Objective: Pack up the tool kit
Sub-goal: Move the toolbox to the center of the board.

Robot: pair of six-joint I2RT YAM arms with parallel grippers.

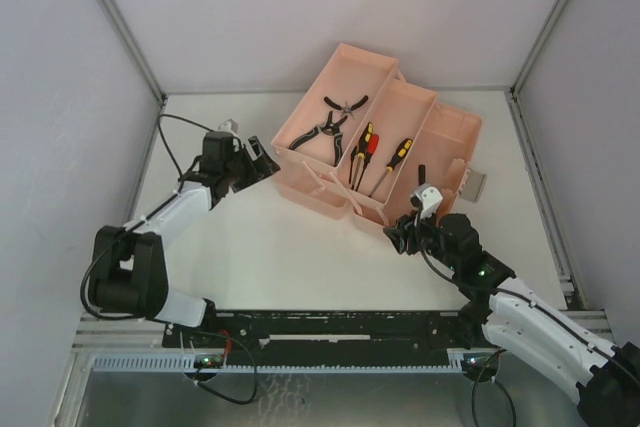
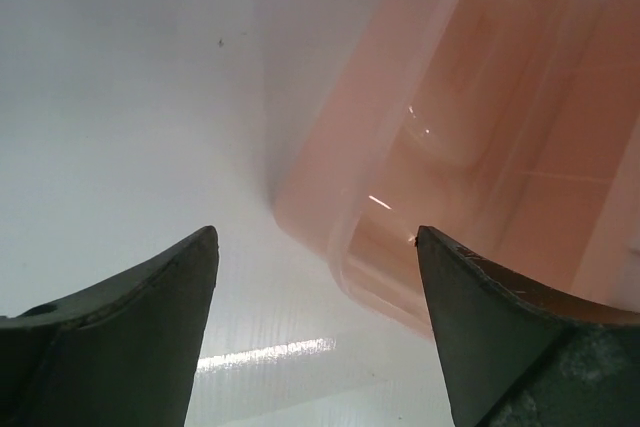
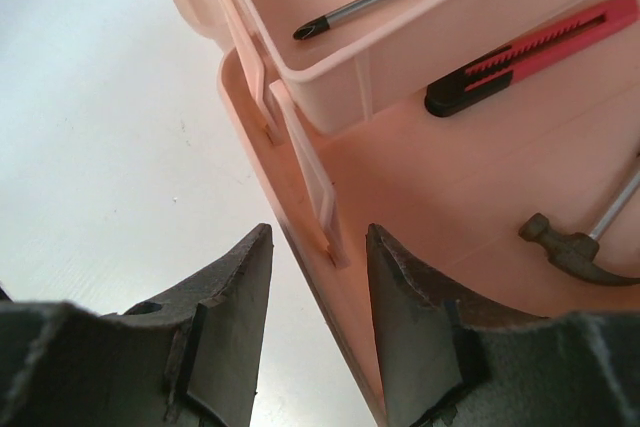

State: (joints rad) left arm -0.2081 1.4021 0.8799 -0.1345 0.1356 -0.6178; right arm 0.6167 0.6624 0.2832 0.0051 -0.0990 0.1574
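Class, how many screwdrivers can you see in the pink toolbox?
3, all in the middle tray: a yellow-black one and a red one on its left, another yellow-black on its right. More may hide under the trays.

A white table (image 1: pixel 300 257) stands between 3 pale walls (image 1: pixel 300 7). Along its near edge lies a black rail (image 1: pixel 330 325), then a grey slotted strip (image 1: pixel 320 359).

The left arm (image 1: pixel 178 209) reaches forward, the left gripper (image 1: pixel 266 163) with jaws spread wide. The right arm (image 1: pixel 520 322) angles inward, the right gripper (image 1: pixel 400 237) with jaws only partly apart.
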